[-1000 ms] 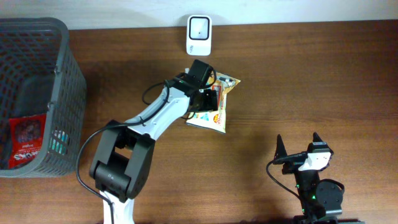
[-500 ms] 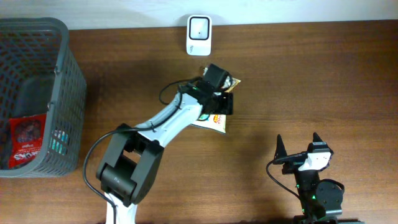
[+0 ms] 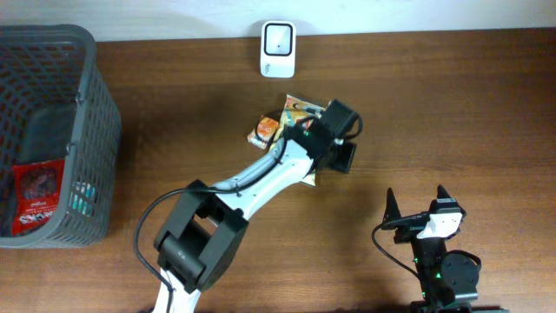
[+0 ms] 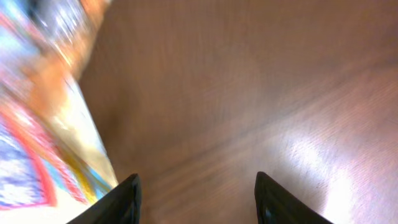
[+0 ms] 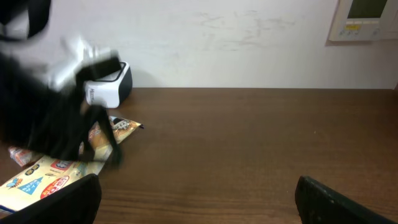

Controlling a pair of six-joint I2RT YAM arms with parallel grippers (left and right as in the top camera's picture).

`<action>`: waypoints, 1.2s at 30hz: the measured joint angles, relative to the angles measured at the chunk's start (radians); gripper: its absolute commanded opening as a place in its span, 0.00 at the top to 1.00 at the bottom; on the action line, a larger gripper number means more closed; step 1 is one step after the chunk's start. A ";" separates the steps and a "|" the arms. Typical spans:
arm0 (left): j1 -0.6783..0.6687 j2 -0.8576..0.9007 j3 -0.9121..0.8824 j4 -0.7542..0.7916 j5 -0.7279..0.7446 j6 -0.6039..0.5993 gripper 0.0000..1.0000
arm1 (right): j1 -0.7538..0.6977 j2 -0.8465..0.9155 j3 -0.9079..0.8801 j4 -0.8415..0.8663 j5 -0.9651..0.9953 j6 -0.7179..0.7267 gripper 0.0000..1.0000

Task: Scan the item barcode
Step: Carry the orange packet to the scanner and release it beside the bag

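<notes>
The snack packet (image 3: 295, 111) lies on the desk (image 3: 452, 104) toward its 12 o'clock edge, at about 5 o'clock of the white barcode scanner (image 3: 278, 37). The left arm (image 3: 261, 174) reaches across it. The packet sits at about 9 o'clock of the left jaws, beside them, not between them. The wrist view shows only bare wood in their gap, so they are partly open and hold nothing. The packet's long axis seems to run roughly 12 to 6, though the arm hides most of it. It is a flat, glossy pouch printed in orange, yellow and blue. No barcode shows. The right jaws, wide open and empty, sit well apart at 5 o'clock, so the left arm is far nearer.
</notes>
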 measured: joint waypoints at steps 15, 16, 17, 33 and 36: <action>0.061 0.137 0.105 -0.090 -0.152 -0.047 0.39 | 0.000 0.000 0.000 0.000 0.000 0.000 0.02; 0.061 0.152 0.104 -0.087 -0.118 -0.058 0.40 | 0.000 0.000 0.000 0.000 0.000 0.000 0.01; 0.062 0.156 0.104 -0.083 -0.098 -0.070 0.43 | 0.000 0.000 0.000 0.000 0.000 0.000 0.01; 0.084 0.171 0.170 0.109 0.338 -0.156 0.68 | 0.000 0.000 0.000 0.000 0.000 0.001 0.02; 0.137 0.171 0.299 -0.072 0.325 -0.111 0.66 | 0.000 0.000 0.000 0.000 0.000 0.001 0.01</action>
